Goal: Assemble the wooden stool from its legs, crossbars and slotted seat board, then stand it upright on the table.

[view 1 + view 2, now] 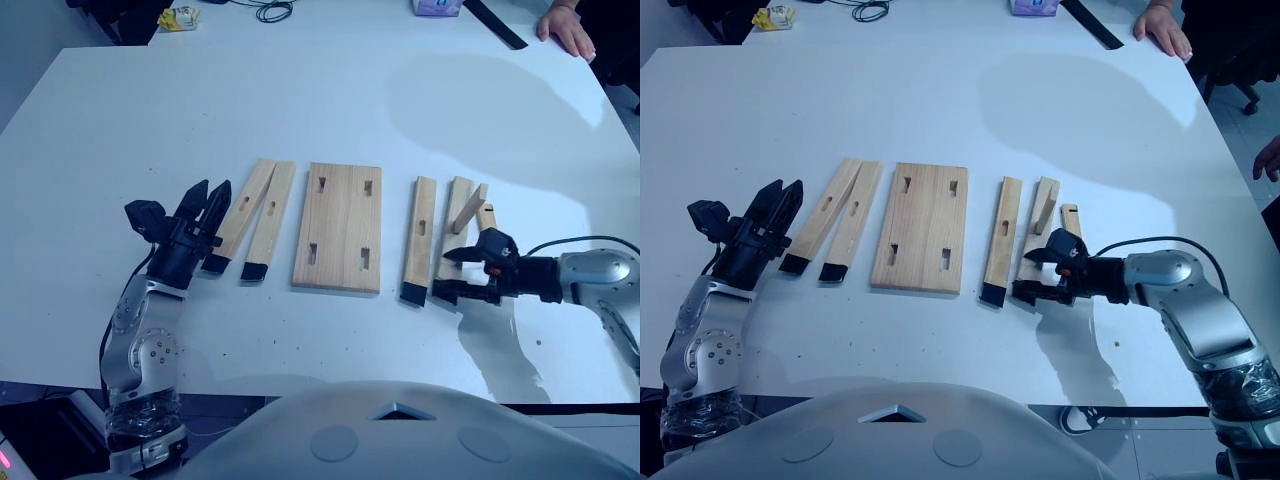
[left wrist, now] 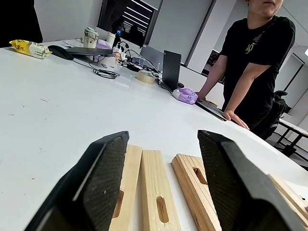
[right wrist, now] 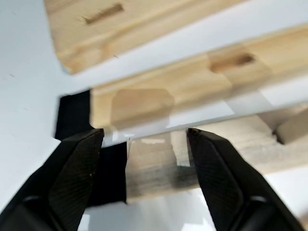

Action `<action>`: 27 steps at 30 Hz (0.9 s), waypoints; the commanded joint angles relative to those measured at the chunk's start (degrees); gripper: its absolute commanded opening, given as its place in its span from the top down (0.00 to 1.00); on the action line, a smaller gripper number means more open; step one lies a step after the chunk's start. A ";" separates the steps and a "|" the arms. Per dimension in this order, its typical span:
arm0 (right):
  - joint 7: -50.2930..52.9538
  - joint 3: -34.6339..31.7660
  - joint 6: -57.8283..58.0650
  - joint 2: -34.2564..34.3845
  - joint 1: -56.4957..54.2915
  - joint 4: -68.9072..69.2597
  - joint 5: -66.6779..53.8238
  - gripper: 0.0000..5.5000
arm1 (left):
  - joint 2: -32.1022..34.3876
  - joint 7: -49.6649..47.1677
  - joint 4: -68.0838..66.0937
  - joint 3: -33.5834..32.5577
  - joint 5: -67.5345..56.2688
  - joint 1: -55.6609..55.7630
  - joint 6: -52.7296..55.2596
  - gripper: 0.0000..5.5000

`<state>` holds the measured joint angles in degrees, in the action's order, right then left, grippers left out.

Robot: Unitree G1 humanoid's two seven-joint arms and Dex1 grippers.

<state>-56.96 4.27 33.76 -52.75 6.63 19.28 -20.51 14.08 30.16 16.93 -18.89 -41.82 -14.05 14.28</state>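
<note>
On the head camera, the seat board (image 1: 338,227) is lying flat near the front edge of the desk (image 1: 300,100), about midway along it. Toward the desk's left edge, a left pair of legs (image 1: 243,210) is lying just beside the board, black caps pointing at the front edge. Toward the right edge a third leg (image 1: 420,238) and a fourth leg (image 1: 453,200) are lying side by side, with a crossbar (image 1: 470,208) standing up out of the fourth's slot. The left claw (image 1: 208,190) is hovering by the left pair, its jaws parted and holding nothing. The right claw (image 1: 443,277) is sitting low at the fourth leg's capped end.

On the left wrist camera, the left claw (image 2: 163,137) is gaping wide, with the left pair of legs (image 2: 126,192) and the seat board (image 2: 195,190) lying beyond it.

On the right wrist camera, the right claw (image 3: 144,134) is spreading wide, poised over the fourth leg (image 3: 154,168) by its black cap without clamping it; the third leg (image 3: 159,91) is lying just behind.
</note>
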 commanded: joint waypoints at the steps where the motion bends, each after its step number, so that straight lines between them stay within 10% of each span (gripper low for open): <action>1: -1.68 0.59 -2.49 -3.79 -1.98 -4.49 4.08 0.41 | -0.03 0.00 0.05 -0.01 -0.13 -0.44 0.21 0.52; 27: 15.22 -6.86 16.01 5.93 -1.72 2.91 0.86 0.41 | -3.65 -1.18 1.65 0.69 1.28 -4.94 -2.60 0.52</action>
<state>-45.47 -2.15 47.62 -49.10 5.25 21.44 -20.23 10.48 29.67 18.22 -18.31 -40.88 -18.85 11.74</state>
